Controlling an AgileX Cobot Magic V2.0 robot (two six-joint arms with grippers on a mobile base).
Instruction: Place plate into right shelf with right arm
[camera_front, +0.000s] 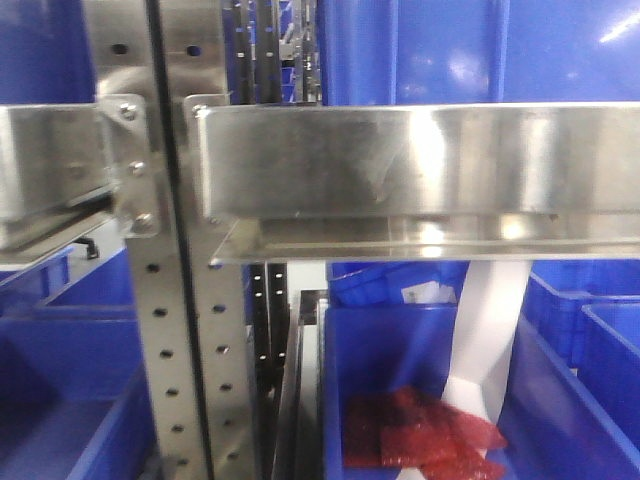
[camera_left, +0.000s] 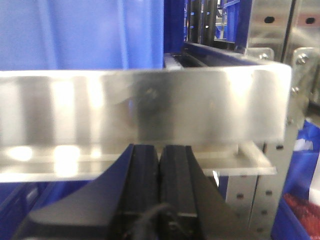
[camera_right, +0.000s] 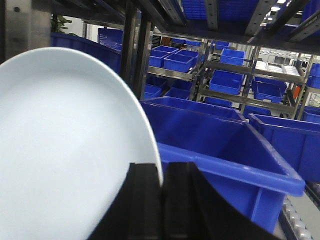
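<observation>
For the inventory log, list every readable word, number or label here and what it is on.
None can be read.
A white patch on the rear blue bin: too blurred to read.
The plate and steel shelf tray: no marking shown.

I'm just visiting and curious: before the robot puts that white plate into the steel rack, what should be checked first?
1. Plate clamped in right gripper: ok, rim sits between its fingers.
2. Left gripper shut and empty: ok.
3. Left gripper clear of the steel tray lip: cannot tell.
4. Blue bin ahead open-topped: ok.
5. Landing spot free: cannot tell; red packets lie in the front-view bin.
</observation>
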